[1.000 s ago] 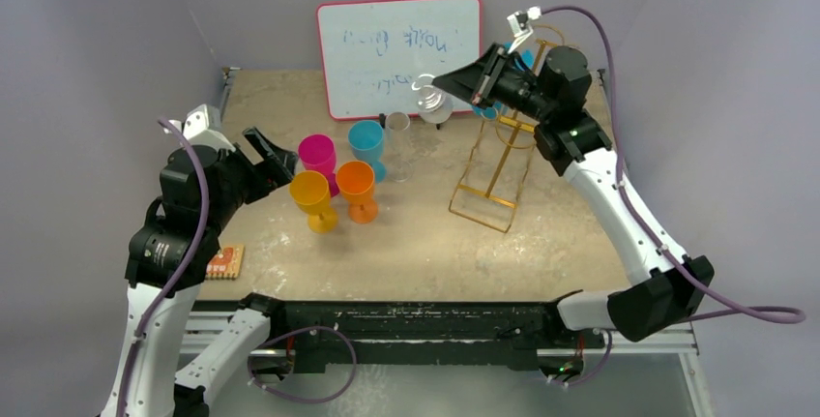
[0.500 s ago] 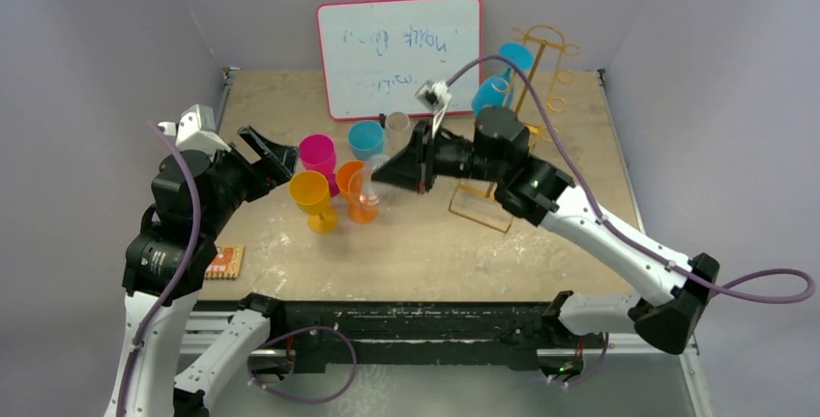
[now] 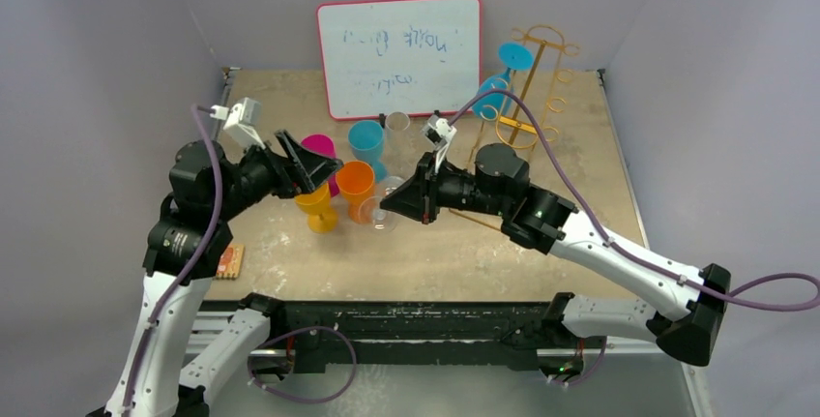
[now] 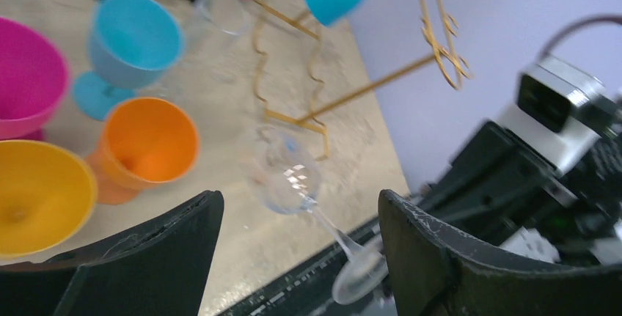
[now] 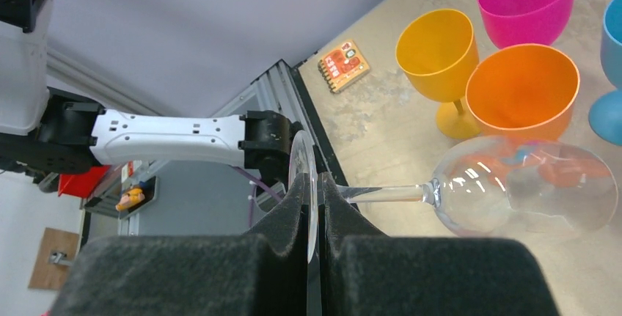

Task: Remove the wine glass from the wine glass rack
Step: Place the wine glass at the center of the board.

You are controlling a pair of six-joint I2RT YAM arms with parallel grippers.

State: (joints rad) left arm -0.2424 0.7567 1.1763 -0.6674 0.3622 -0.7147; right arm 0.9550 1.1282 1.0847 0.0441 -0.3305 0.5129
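Observation:
A clear wine glass (image 3: 385, 207) hangs tilted above the table, its bowl (image 5: 521, 188) pointing down past the orange goblet (image 3: 354, 179). My right gripper (image 3: 418, 200) is shut on the glass's round foot (image 5: 304, 184), which stands edge-on between the pads. The gold wire rack (image 3: 530, 98) stands at the back right, well away from the glass, with a blue glass (image 3: 492, 94) hanging on it. My left gripper (image 3: 314, 160) is open near the coloured goblets. In the left wrist view the clear glass (image 4: 290, 177) shows between its fingers (image 4: 183, 243), touching neither.
Pink (image 3: 317, 150), blue (image 3: 366, 137) and yellow (image 3: 311, 194) goblets crowd beside the orange one. A clear tumbler (image 3: 396, 127) stands behind them. A red-framed whiteboard (image 3: 398, 54) leans at the back. A small orange card (image 3: 224, 262) lies at the near left edge.
The right arm has swung from the rack down and to the left, carrying the clear glass to beside the orange goblet. The left arm has risen and reached right toward it.

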